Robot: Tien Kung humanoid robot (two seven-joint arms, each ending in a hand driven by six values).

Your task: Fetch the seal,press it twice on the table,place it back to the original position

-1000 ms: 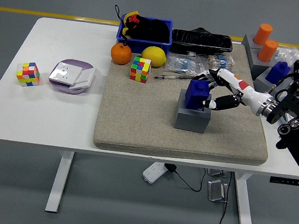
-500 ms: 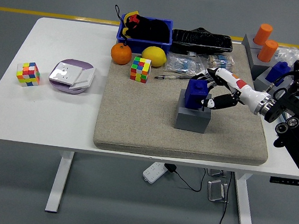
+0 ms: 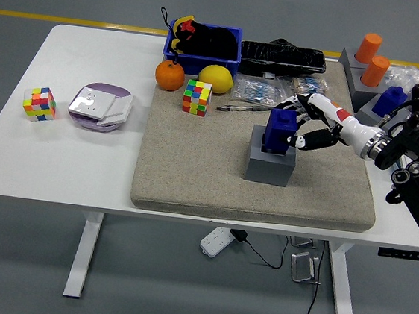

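Note:
A blue seal [image 3: 279, 128] stands in the top of a grey block holder [image 3: 269, 164] near the middle of the beige felt mat [image 3: 193, 170]. My right hand [image 3: 300, 126], white with black fingers, reaches in from the right. Its fingers are curled round the seal's right side, thumb low and the others over the top. The seal sits slightly raised in the holder, with its base hidden inside. My left arm does not show.
Behind the holder lie a pen [image 3: 241, 108], a Rubik's cube [image 3: 197, 97], a lemon [image 3: 216, 78], an orange [image 3: 169, 75], a blue basket [image 3: 203, 42] and plastic packets [image 3: 265, 90]. At the far right a second holder [image 3: 368, 87] carries orange cylinders and another blue seal [image 3: 388, 100]. On the left lie a cube [image 3: 40, 103] and a purple plate [image 3: 100, 106].
My right hand has drawn back slightly to the right with the seal, which still stands in the grey holder. Nothing else has moved.

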